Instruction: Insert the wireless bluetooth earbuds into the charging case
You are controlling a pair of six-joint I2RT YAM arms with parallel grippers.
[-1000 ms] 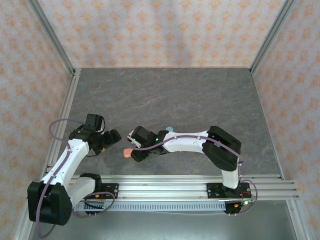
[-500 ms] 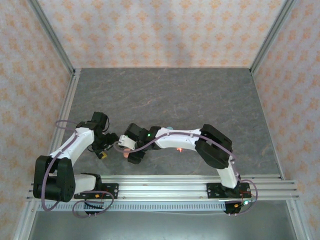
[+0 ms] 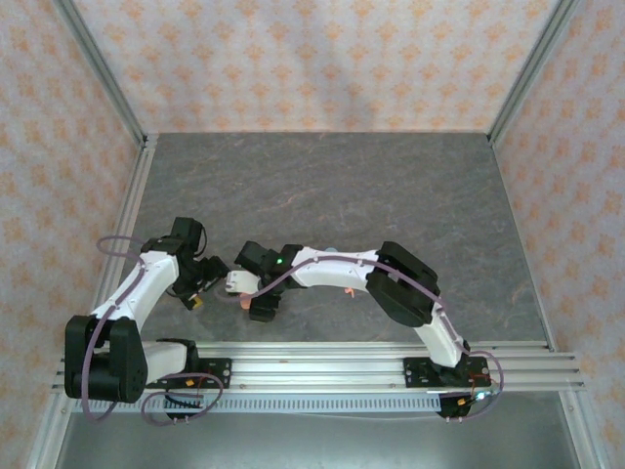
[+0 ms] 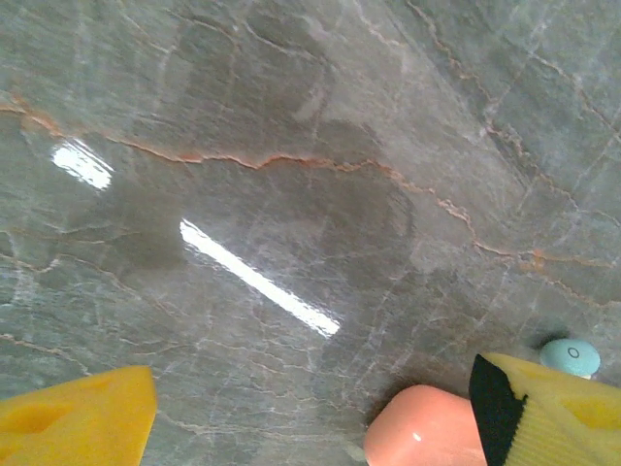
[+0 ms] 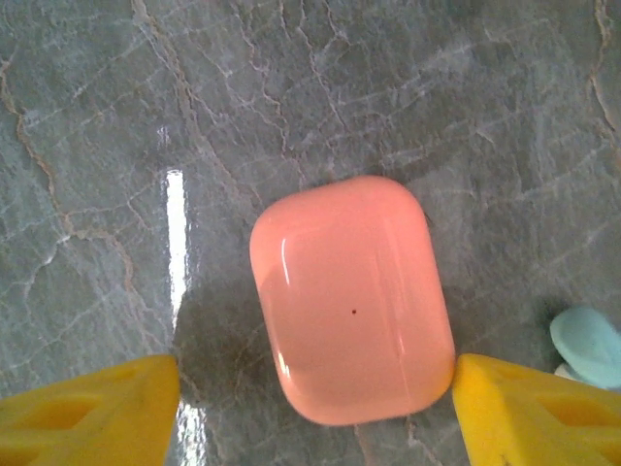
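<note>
Top external sits high behind my arm bases, facing forward and down over the whole worktop (image 3: pixel 342 186). Left wrist cam looks down at it from very near, yellow fingers (image 4: pixel 78 417) in the bottom corners. Right wrist cam is straight down, just as close, over the coral case (image 5: pixel 351 296). Both wrist views share that case and a teal piece (image 5: pixel 587 345) beside it.

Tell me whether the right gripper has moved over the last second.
Yes. The right gripper has shifted left in the top view, away from its bolted base and toward the table's left rail.
</note>
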